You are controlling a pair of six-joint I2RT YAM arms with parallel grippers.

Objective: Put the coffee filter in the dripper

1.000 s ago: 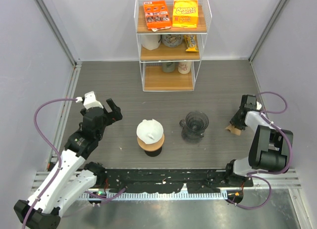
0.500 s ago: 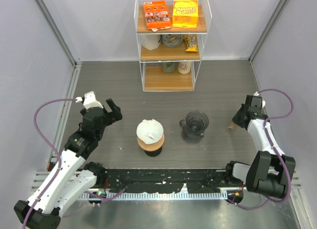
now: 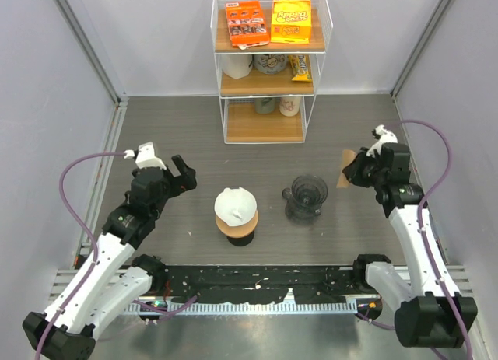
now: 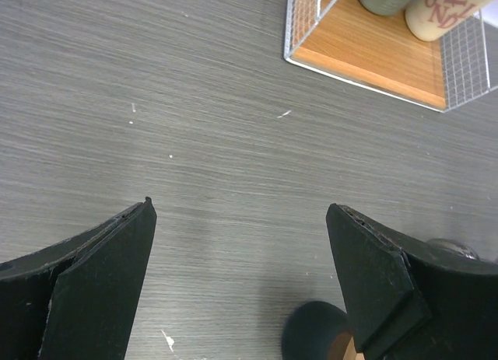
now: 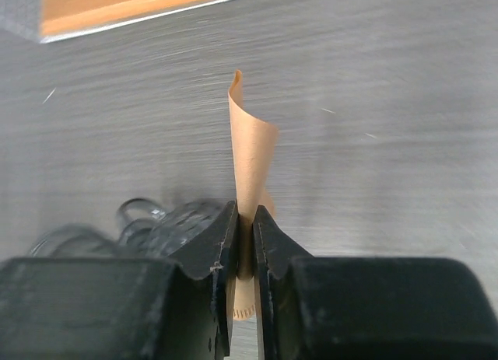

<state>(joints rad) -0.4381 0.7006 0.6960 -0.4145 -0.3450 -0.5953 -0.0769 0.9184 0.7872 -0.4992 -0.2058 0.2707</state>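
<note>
Now, filter pinched beside the dripper.
The right gripper clamps the filter edge-on, probably off the table; the dripper lies near, to its left (the left gripper, jaws wide, is farther).

Right gripper clamps the brown coffee filter at bottom centre.
Filter rises upright, curled at top; blurred dripper lower left, shelf corner upper left, grey bench behind.
</note>
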